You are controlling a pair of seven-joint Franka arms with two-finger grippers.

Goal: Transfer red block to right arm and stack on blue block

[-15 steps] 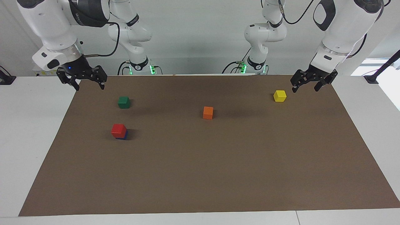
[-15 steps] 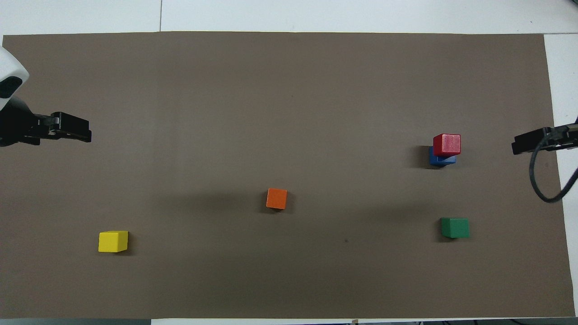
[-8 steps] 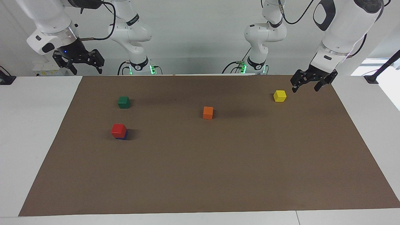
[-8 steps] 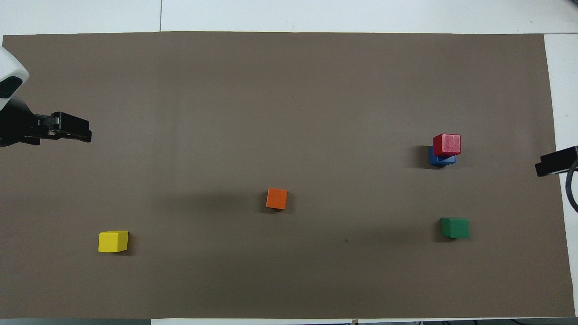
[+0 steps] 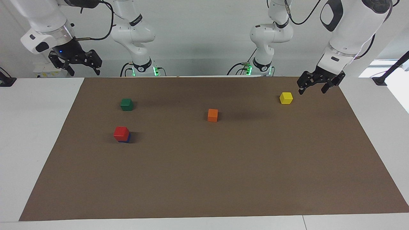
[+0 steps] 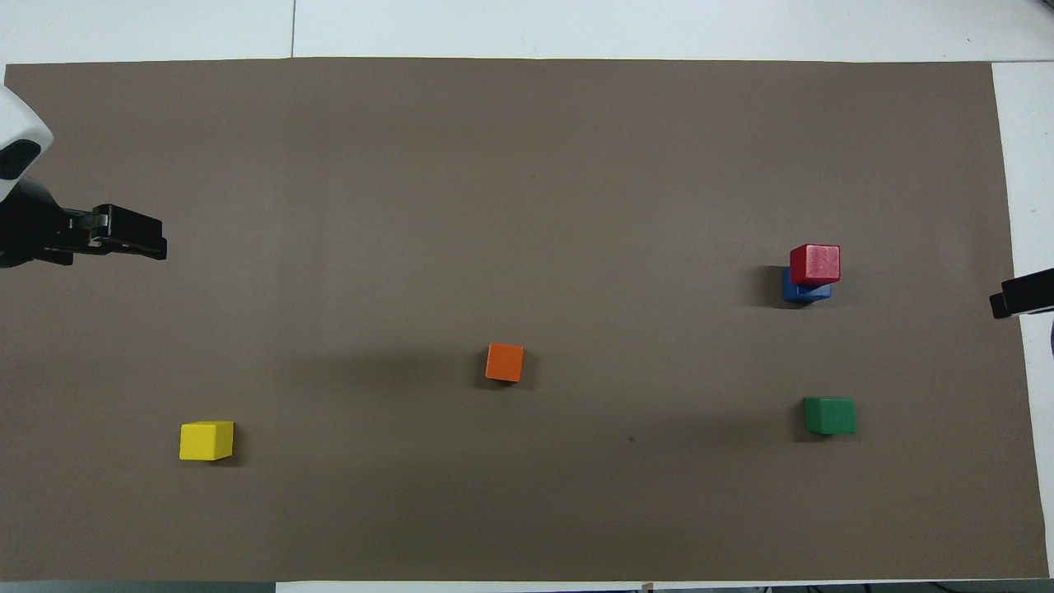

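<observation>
The red block (image 5: 121, 133) (image 6: 815, 263) sits on top of the blue block (image 5: 127, 138) (image 6: 801, 291), toward the right arm's end of the mat. My right gripper (image 5: 82, 70) (image 6: 1021, 295), with its blue light, is open and empty, raised high over the mat's corner by its base, well away from the stack. My left gripper (image 5: 313, 88) (image 6: 136, 235) is open and empty, waiting above the mat's edge beside the yellow block (image 5: 286, 97) (image 6: 207, 440).
A green block (image 5: 126, 104) (image 6: 829, 415) lies nearer to the robots than the stack. An orange block (image 5: 212, 115) (image 6: 505, 362) lies mid-mat. The brown mat (image 5: 204, 179) covers the white table.
My right gripper has risen and drawn back a little, high over the mat's corner. The left arm and all blocks have not moved.
</observation>
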